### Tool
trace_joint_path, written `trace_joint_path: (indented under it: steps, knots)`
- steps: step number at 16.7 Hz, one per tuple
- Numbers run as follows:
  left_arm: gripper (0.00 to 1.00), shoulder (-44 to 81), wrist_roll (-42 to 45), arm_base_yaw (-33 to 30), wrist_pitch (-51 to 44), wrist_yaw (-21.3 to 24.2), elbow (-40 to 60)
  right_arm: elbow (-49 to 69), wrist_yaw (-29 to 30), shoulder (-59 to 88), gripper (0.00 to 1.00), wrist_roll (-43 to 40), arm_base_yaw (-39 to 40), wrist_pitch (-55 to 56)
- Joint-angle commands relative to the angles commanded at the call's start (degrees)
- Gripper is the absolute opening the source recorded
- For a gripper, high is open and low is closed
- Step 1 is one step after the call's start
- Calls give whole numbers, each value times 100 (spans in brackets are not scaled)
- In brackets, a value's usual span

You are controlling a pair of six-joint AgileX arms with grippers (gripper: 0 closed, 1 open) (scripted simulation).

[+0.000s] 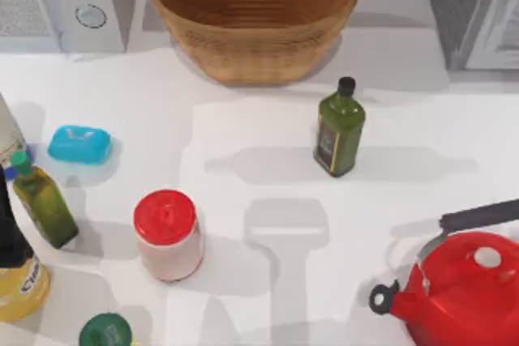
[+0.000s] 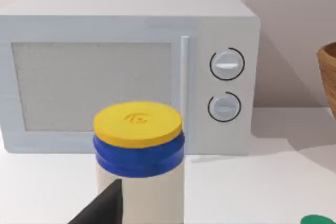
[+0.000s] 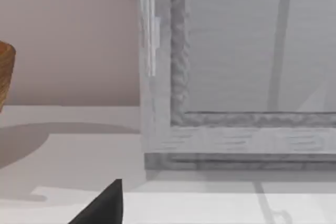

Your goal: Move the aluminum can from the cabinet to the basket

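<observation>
The aluminum can is out of view. The cabinet [image 1: 466, 6], grey and speckled with a pale framed door panel, stands at the table's back right. In the right wrist view its door front [image 3: 236, 51] is close ahead, with a dark tip of my right gripper [image 3: 105, 205] low before it. The wicker basket [image 1: 255, 54] sits at the back centre, and its rim also edges into both wrist views: basket [image 2: 328, 72] and basket [image 3: 5, 72]. A dark tip of my left gripper [image 2: 102, 208] hangs just in front of a yellow-lidded jar [image 2: 139, 156], facing the microwave [image 2: 126, 72].
The microwave [image 1: 73, 2] stands back left. An olive-oil bottle [image 1: 339, 129] stands mid-table and a red-lidded white jar [image 1: 168, 234] front left. A red kettle [image 1: 466, 289] fills the front right. Blue soap [image 1: 79, 145] and a green bottle [image 1: 45, 204] crowd the left edge.
</observation>
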Motion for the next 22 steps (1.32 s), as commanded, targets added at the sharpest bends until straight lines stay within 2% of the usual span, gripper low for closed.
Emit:
trace_joint_path:
  steps: [4, 8, 13, 22]
  knots:
    - [100, 0, 0, 0, 0, 0, 0, 170, 26, 107, 100, 16, -7, -25]
    - [100, 0, 0, 0, 0, 0, 0, 1112, 141, 793, 100, 92, 51, -211]
    - [100, 0, 0, 0, 0, 0, 0, 3090, 374, 2339, 100, 194, 251, -687]
    - [100, 0, 0, 0, 0, 0, 0, 7384, 872, 5698, 100, 207, 749, -1777]
